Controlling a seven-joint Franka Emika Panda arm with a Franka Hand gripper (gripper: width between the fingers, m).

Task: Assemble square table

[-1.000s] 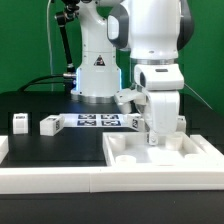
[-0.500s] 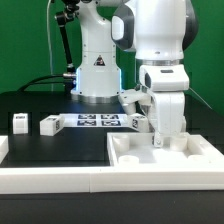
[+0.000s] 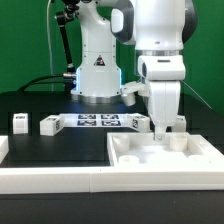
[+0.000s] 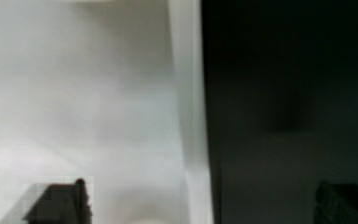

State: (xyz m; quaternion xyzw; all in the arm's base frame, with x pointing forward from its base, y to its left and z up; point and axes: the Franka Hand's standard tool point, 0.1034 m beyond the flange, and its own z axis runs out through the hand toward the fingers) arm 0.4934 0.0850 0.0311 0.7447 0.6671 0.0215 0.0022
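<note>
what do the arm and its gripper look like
White, glossy, rounded arm segments with dark bands at the joints; a black triangle label on the base. The gripper has a boxy white body and pale, flat fingers.

Exterior view: low, frontal, facing the arm across the black surface from mid-distance. Wrist view: very close, looking down through the pincer onto the edge of the square table slab. Shared: that slab and surface.
</note>
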